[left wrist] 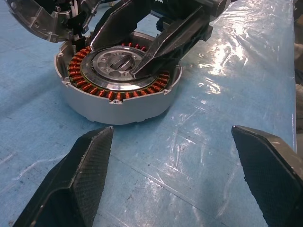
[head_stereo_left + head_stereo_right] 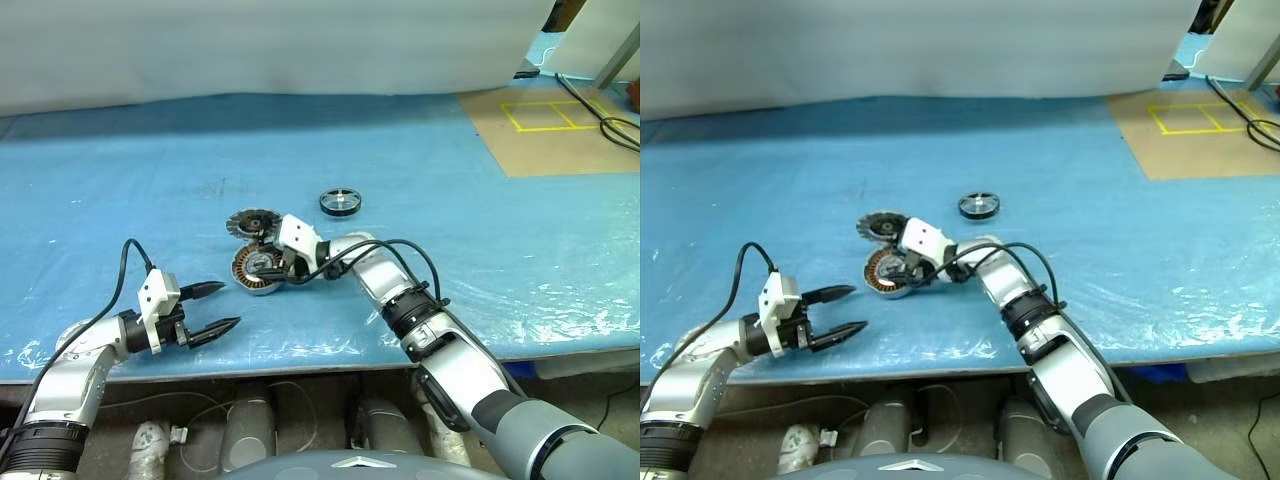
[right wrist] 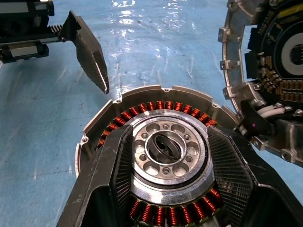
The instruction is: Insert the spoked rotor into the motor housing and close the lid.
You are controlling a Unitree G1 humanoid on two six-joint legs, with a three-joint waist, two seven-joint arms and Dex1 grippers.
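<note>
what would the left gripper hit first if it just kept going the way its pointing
Probably the motor housing: the left gripper is open and aims across bare blue table at its side wall. The right gripper already sits over the housing's centre.

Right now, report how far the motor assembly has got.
Done: nothing yet. The spoked rotor lies on the table, apart from the motor housing.
In hand: the right hand is open over the housing, its fingers on either side of the pale centre. The left hand is open and empty nearby.
Left: insert the rotor, then fit the lid, which lies beside the housing.
</note>
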